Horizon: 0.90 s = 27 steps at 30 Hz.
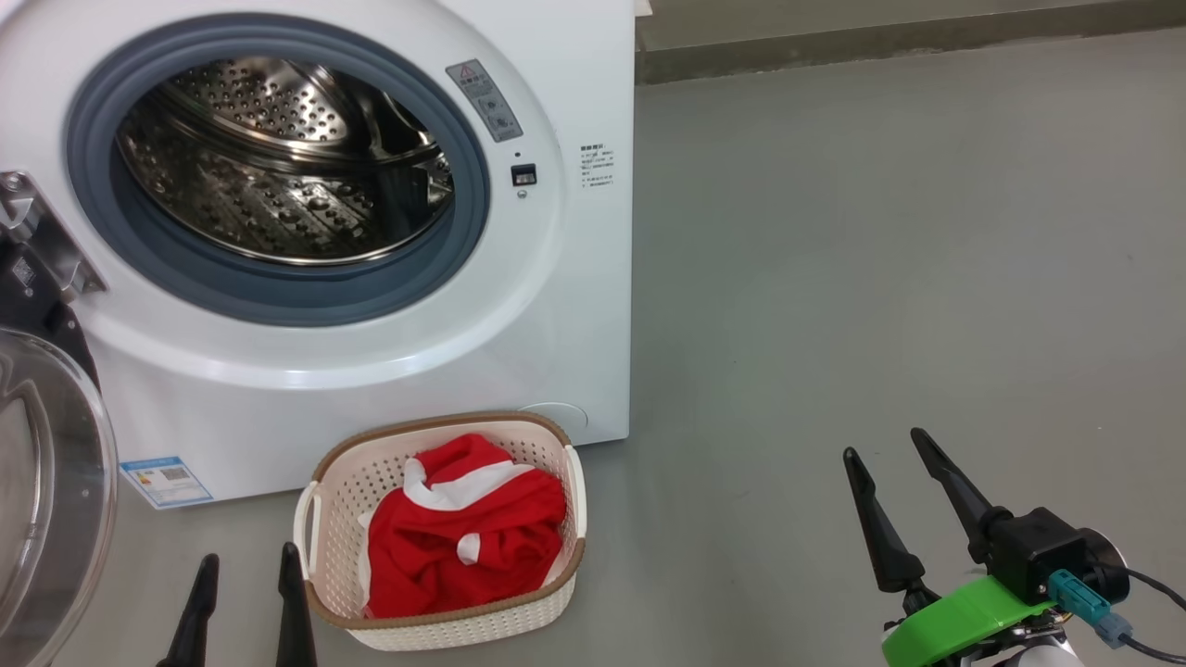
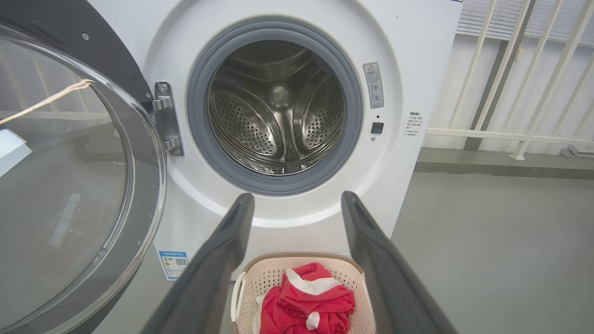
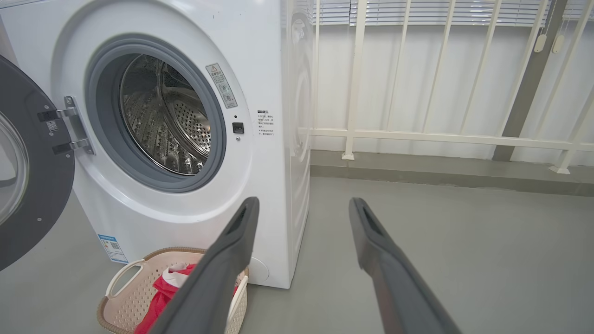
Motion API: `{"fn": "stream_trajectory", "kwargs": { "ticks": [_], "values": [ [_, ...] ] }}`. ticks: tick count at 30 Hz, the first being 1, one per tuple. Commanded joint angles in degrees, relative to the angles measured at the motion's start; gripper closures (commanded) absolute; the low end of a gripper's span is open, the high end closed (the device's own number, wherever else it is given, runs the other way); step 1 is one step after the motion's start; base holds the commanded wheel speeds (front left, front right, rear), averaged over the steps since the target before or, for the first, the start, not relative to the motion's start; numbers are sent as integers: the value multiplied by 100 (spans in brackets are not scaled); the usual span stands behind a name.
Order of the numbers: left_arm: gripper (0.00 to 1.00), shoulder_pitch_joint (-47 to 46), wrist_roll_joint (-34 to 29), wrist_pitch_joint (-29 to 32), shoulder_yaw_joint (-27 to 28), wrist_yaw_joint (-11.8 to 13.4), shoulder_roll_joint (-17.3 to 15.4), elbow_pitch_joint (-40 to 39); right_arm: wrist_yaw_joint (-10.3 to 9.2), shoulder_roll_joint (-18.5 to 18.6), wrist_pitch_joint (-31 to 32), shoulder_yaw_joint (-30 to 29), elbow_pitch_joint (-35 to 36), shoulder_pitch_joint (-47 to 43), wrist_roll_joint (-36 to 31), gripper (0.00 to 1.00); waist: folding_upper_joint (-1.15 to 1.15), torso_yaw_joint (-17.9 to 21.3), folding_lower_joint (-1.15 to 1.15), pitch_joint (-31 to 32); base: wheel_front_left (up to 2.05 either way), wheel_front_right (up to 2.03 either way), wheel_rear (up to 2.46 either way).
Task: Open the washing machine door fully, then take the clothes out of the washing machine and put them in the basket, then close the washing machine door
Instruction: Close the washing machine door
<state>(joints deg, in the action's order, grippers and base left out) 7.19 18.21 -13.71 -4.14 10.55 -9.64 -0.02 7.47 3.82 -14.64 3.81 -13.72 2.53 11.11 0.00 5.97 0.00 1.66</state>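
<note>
Clothes sit in the basket by the empty washing machine, the washing machine door is open and needs shutting, and the left end effector and right end effector are open and empty.

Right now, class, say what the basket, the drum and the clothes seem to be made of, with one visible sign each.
The basket: likely moulded plastic, matte cream, with holes and a woven-look brown rim. The drum: metal, probably stainless steel, shiny with reflections and punched holes. The clothes: soft red fabric, matte, crumpled in folds; fibre unclear.
</note>
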Motion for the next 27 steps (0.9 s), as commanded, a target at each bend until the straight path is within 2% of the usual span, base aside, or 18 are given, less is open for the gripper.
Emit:
{"fn": "stream_trajectory", "kwargs": {
  "ticks": [1, 12, 27],
  "values": [
    [0, -122, 15, -40, 176, -14, -96, -162, 2, 30, -36, 104, 126, 118, 4, 0, 0, -4, 0, 2, -32, 32, 0],
    [0, -138, -46, -59, 132, 102, -74, -100, 2, 49, -36, 148, 108, 114, 8, 0, 0, -58, 0, 25, -2, 2, 0],
    [0, -195, -100, -10, 131, 277, -106, -314, 2, 74, -36, 365, 123, 291, 54, 0, 0, -616, 0, -105, 0, 0, 0]
  ]
}}
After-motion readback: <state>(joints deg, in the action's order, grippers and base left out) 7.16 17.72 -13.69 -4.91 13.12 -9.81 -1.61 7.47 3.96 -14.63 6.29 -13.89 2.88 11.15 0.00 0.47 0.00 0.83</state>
